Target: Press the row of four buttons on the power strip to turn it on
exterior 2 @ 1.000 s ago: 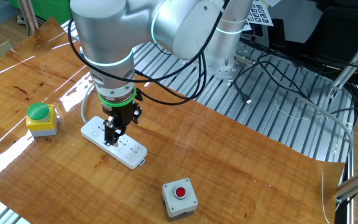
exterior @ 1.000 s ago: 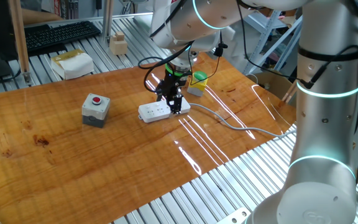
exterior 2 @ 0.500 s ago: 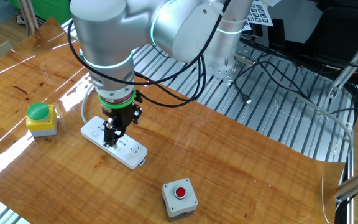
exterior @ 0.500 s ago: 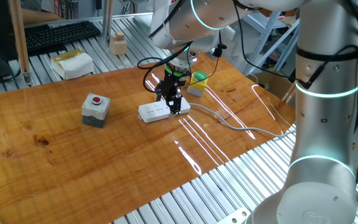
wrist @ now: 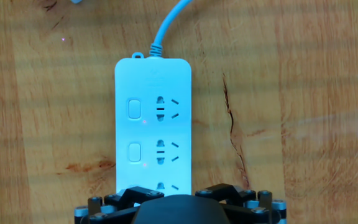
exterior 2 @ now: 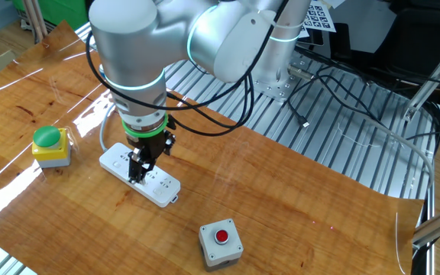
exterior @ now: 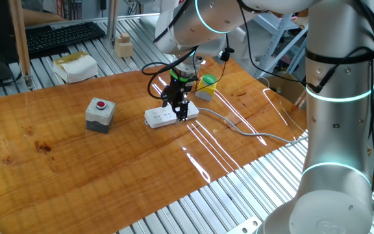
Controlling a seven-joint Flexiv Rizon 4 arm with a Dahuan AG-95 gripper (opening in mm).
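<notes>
Directly under my pincer (exterior 2: 137, 173) lies the power strip (wrist: 153, 118), its long axis running 6 to 12 o'clock in the hand view, cable at 12. Two of the four buttons (wrist: 135, 107) show ahead toward 11. Pincer spread wide, holding nothing.

I find no readable text, brand or number in any view. The power strip (wrist: 153, 118) shows only a faint embossed mark near its cable end in the hand view, too small for me to read. A white sheet with black square marker patterns (exterior 2: 318, 15) sits at the top of the other fixed view; I can make out the patterns, no characters. Keyboard (exterior: 62, 36) legends are unresolved.
</notes>
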